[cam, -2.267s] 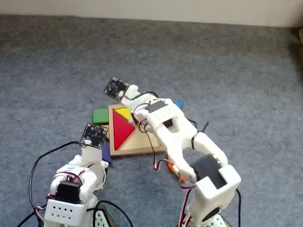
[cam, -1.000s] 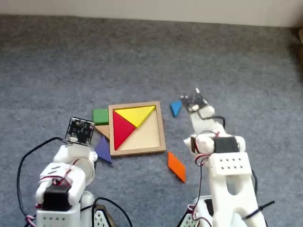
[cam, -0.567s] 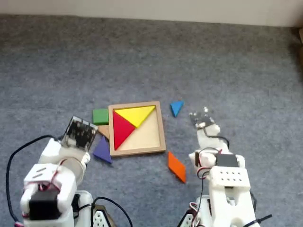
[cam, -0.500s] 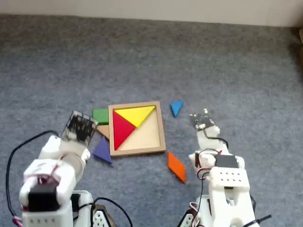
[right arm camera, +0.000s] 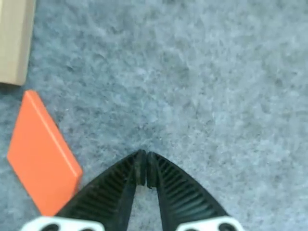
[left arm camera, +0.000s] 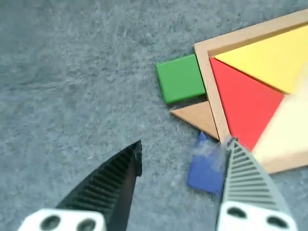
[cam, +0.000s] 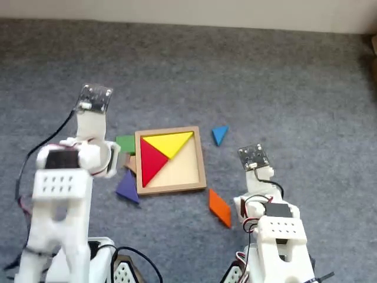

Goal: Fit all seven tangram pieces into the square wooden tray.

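Left wrist view: left claw (left arm camera: 184, 143) spread near green square (left arm camera: 180, 78); right claw (right arm camera: 145, 155) pressed together.

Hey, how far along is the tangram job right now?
Done: two of seven, the yellow triangle and red triangle lie in the tray. In hand: nothing; the left gripper is open over the carpet near the purple triangle, the right gripper shut and empty. Left: green square, tan triangle, purple triangle, blue triangle, orange parallelogram, all on the carpet.
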Controlling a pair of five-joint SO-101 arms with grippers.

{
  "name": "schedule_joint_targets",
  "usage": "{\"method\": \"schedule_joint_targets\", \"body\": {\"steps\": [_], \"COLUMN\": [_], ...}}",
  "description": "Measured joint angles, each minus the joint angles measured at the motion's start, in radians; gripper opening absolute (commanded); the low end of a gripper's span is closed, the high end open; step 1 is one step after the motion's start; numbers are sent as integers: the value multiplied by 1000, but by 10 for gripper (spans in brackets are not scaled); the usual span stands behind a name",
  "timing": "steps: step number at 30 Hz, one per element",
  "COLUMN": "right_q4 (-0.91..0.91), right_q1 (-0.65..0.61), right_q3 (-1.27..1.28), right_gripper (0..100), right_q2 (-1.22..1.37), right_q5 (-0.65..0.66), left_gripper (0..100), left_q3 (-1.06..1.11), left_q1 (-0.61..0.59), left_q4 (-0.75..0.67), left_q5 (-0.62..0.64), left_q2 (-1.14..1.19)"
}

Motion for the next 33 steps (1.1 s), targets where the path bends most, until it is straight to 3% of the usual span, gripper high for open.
{"method": "schedule_joint_targets", "body": {"steps": [5, 10, 24, 33], "right_q4": [0, 0, -2, -2], "right_q1": [0, 0, 0, 0], "right_q3": [0, 0, 0, 0], "right_gripper": [23, 23, 23, 23], "right_q2": [0, 0, 0, 0], "right_q5": [0, 0, 0, 0], "left_gripper": [277, 277, 277, 247], "left_q3": [-29, -141, -488, -566], "left_q1": [0, 0, -9, -61], "left_q4": [-141, -173, -176, -60], "left_q5": [5, 11, 81, 37], "left_q2": [244, 460, 942, 968]}}
